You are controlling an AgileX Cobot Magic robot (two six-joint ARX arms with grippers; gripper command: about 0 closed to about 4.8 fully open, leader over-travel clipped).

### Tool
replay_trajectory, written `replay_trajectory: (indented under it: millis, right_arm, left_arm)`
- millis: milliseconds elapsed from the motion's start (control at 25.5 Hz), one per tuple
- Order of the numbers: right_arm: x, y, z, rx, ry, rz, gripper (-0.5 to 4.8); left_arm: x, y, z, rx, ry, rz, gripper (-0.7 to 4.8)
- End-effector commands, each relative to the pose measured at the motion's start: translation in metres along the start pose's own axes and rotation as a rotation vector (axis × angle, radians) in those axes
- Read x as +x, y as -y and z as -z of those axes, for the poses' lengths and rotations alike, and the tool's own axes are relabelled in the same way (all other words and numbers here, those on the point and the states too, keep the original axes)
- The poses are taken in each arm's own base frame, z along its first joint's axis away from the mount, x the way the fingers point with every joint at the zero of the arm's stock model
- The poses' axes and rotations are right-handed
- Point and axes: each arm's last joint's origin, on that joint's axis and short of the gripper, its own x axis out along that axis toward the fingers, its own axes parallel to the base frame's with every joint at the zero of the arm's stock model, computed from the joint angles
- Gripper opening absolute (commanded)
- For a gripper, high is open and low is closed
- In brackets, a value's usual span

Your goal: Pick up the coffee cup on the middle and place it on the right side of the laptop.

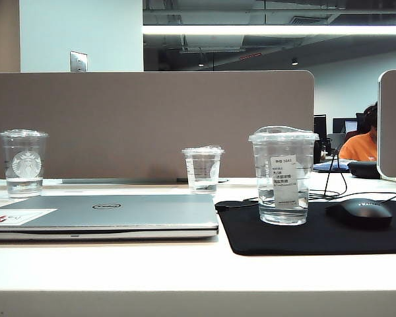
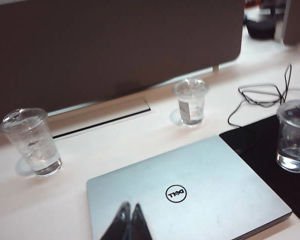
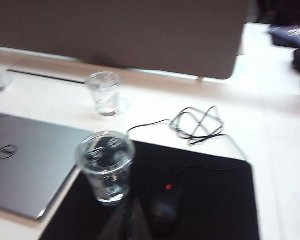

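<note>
Exterior view shows the coffee cup with its white printed label standing upright on the black mouse mat, just past the right edge of the closed Dell laptop and beside the black mouse, toward the worktop's right end. The Starbucks cup stands near the left end and a smaller clear cup by the back edge. The left pincer hangs over the laptop lid with tips pressed together and empty; the right pincer, blurred, hovers near the coffee cup, tips seemingly together.
</note>
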Motion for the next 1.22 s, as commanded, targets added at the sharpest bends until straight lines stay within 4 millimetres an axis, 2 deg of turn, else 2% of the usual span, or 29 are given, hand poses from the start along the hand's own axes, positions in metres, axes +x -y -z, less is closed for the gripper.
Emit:
replay_trajectory:
  millis: [39, 118, 157, 236, 432, 511, 589, 864, 1218]
  right_arm:
    - [0.005, -0.002, 0.007, 0.005, 0.048, -0.083, -0.05]
    - [0.008, -0.003, 0.015, 0.007, 0.057, -0.09, -0.05]
    - [0.011, -0.003, 0.025, 0.014, 0.057, -0.089, -0.05]
    - [0.013, -0.003, 0.034, 0.014, 0.057, -0.088, -0.05]
    - [0.017, -0.005, 0.057, 0.011, 0.073, -0.119, -0.05]
    - [0.016, -0.005, 0.064, 0.014, 0.078, -0.118, -0.05]
    - [0.015, -0.004, 0.078, 0.038, 0.081, -0.061, -0.05]
    - [0.034, 0.0, 0.107, 0.043, 0.075, 0.056, -0.05]
    - [0.06, 0.001, 0.145, 0.041, 0.073, 0.059, -0.05]
  left_arm:
    - [0.01, 0.01, 0.018, 0.026, 0.065, 0.118, -0.05]
    - [0.015, 0.016, 0.033, 0.049, 0.093, 0.194, -0.05]
    - [0.02, 0.022, 0.048, 0.051, 0.099, 0.274, -0.05]
    - [0.024, 0.026, 0.061, 0.047, 0.091, 0.319, -0.05]
    - [0.027, 0.032, 0.096, -0.017, 0.082, 0.343, -0.05]
    - [0.027, 0.032, 0.102, -0.058, 0.115, 0.33, -0.05]
    - [0.032, 0.034, 0.114, -0.081, 0.084, 0.291, -0.05]
    - [0.042, 0.034, 0.13, -0.07, 0.102, 0.162, -0.05]
    - [0.052, 0.02, 0.145, -0.09, 0.092, -0.014, -0.06]
